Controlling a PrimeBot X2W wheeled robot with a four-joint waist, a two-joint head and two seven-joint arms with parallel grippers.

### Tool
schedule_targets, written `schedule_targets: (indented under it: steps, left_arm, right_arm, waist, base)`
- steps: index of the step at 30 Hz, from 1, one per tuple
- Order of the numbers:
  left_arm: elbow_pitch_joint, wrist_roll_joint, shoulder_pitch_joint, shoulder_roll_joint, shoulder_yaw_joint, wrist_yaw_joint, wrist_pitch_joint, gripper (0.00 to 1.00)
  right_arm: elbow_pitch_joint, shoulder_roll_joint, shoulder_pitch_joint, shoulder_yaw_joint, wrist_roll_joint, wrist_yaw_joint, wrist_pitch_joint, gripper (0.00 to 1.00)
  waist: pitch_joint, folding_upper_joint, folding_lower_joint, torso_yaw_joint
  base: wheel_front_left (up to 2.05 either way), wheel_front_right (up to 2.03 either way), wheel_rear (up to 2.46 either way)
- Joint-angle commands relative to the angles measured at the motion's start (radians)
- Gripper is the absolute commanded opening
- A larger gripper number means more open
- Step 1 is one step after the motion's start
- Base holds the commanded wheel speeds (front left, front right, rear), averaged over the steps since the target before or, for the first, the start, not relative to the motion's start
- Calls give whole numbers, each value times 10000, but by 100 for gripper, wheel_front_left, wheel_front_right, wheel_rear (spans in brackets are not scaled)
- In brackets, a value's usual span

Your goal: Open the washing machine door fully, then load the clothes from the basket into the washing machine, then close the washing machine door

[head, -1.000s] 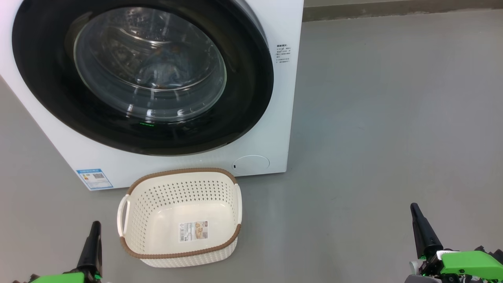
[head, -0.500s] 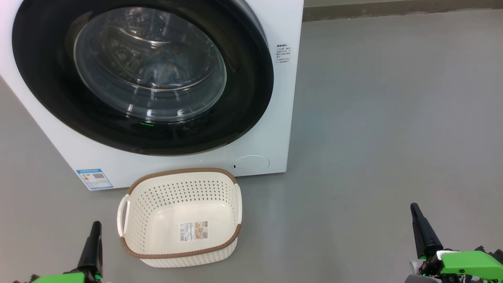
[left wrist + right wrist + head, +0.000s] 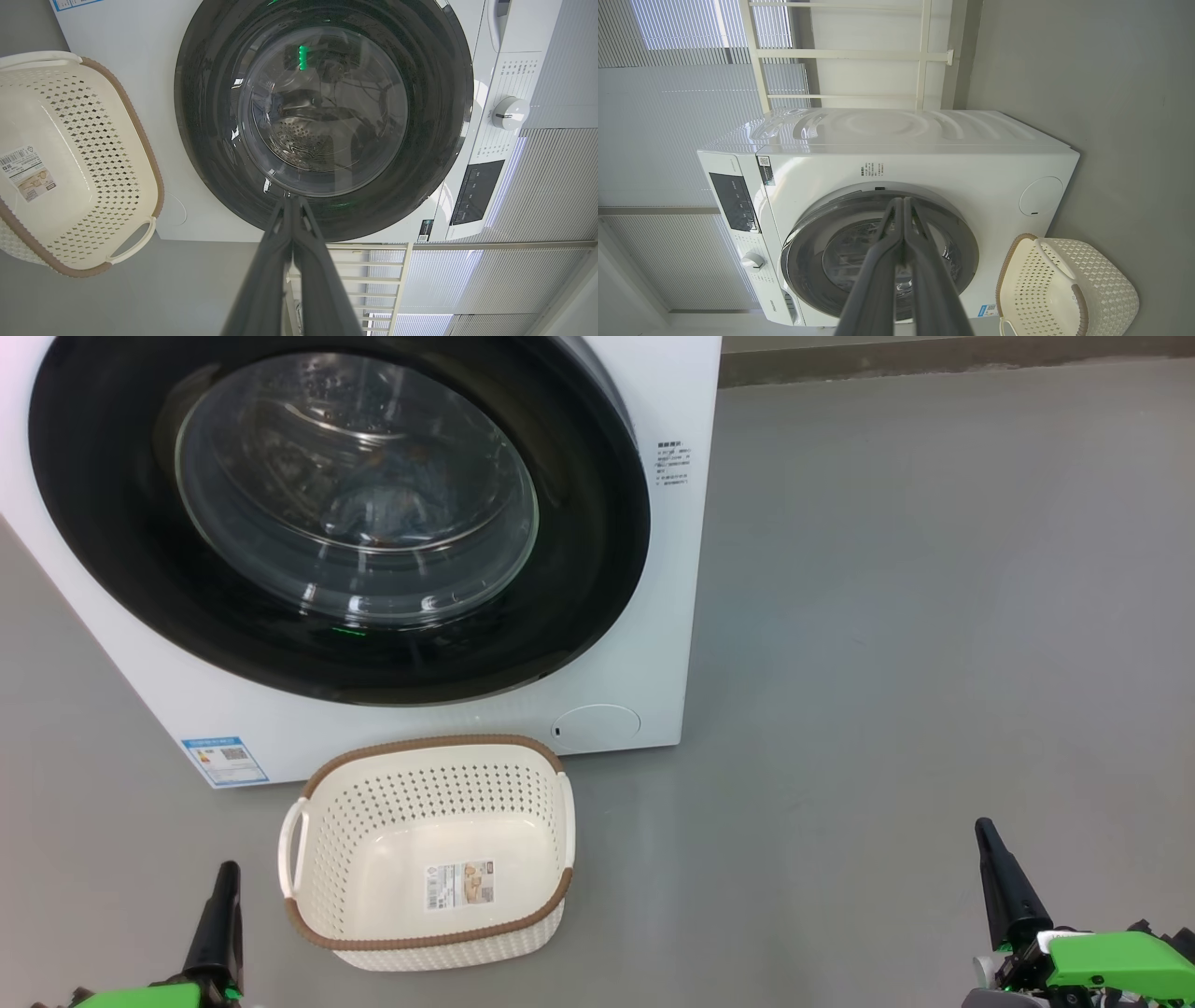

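The left gripper point(image 3: 227, 868) and right gripper point(image 3: 982, 826) are clenched, holding nothing. The basket point(image 3: 429, 744) sits just right of the left gripper, well left of the right; ahead of both, the washing machine door point(image 3: 355, 495) is closed.

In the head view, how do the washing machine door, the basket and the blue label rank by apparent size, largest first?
1. washing machine door
2. basket
3. blue label
All clearly differ.

Smooth grey floor point(image 3: 934, 616) runs to a darker skirting strip point(image 3: 934, 359), and beyond it a white bar frame point(image 3: 840, 53) stands against ribbed white blinds point(image 3: 668, 116), partly backlit.
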Motion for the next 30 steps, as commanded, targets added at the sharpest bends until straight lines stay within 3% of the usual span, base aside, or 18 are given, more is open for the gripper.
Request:
schedule_targets:
  steps: [1, 30]
  left_arm:
    - [-193, 40, -400, 128, 357, -115, 72, 0]
    - [-192, 75, -403, 99, 399, -115, 106, 0]
  right_arm:
    - [-248, -102, -405, 231, 40, 16, 76, 0]
    - [-248, -102, -405, 231, 40, 16, 76, 0]
  waist:
    - [0, 0, -1, 0]
    - [0, 0, -1, 0]
  base:
    - [0, 0, 0]
    - [0, 0, 0]
